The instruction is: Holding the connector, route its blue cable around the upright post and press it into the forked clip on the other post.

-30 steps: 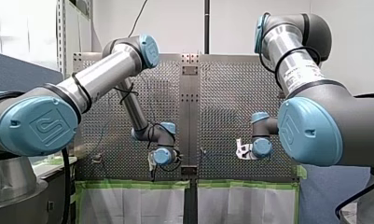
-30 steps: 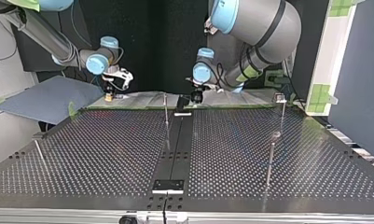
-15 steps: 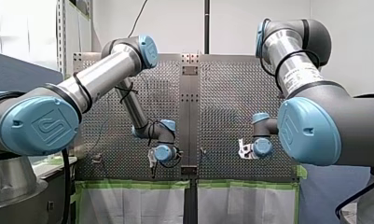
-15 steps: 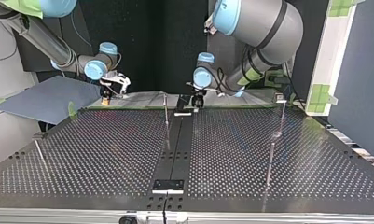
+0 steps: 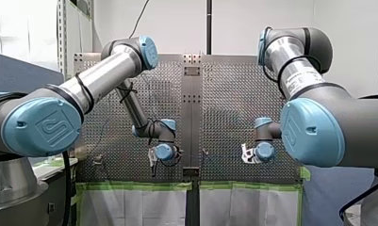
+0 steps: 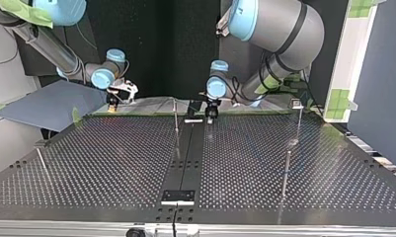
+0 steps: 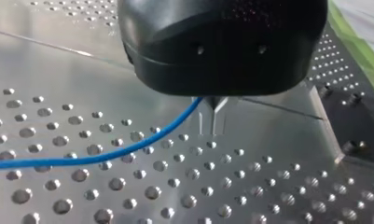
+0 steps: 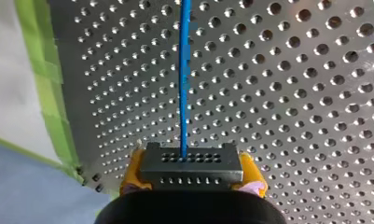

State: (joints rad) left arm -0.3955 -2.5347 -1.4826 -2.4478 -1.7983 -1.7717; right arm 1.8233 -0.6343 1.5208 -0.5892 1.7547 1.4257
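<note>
The left gripper (image 7: 213, 119), closed on the cable (image 7: 105, 156), is now shifted slightly onto the table (image 6: 111, 163) beside the post (image 6: 176, 121). The connector (image 8: 190, 164) stays clamped in the right gripper's (image 8: 191, 173) yellow pads; routing is judged barely begun.

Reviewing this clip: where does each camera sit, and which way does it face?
Front: behind and above the shoulders, facing the perforated table; my left arm and my right arm show.
Top: across the table, facing the arms; sides crossed.
Left wrist: on my left arm, looking along the left claw at the blue cable.
Right wrist: on my right arm, looking past the right claw and connector.
Shared: both wrist views show the cable.
</note>
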